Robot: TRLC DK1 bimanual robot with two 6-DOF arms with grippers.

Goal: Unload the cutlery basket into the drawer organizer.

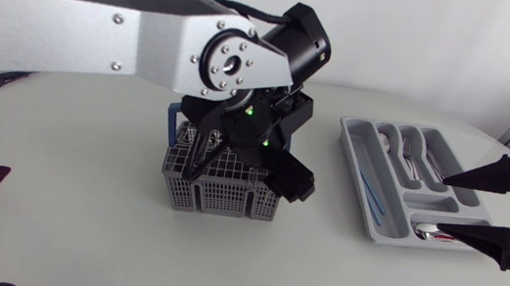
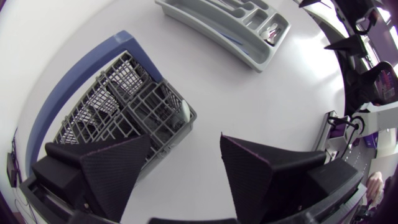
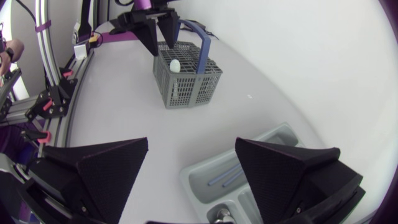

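Where our left arm (image 1: 73, 25) crosses the head view, it hides the top of the basket (image 1: 220, 186), so from above we cannot tell what it holds. Our left tool (image 2: 185, 138) hangs released, fingers wide: one is over the basket's corner, the other over bare bench (image 2: 261, 118). In the right wrist view a pale rounded thing (image 3: 176, 65) sits in the basket beside the blue handle (image 3: 202, 43); what it is, we cannot make out. Farther along stands the organizer (image 1: 356, 137), well apart from the basket. Spoons and forks (image 1: 410, 154) lie in its long compartments, with thin blue pieces (image 1: 372, 193) too small to name. Our right tool (image 1: 450, 200) is released too, fingers spread above the organizer's end, its arm cut off at the view's edge.
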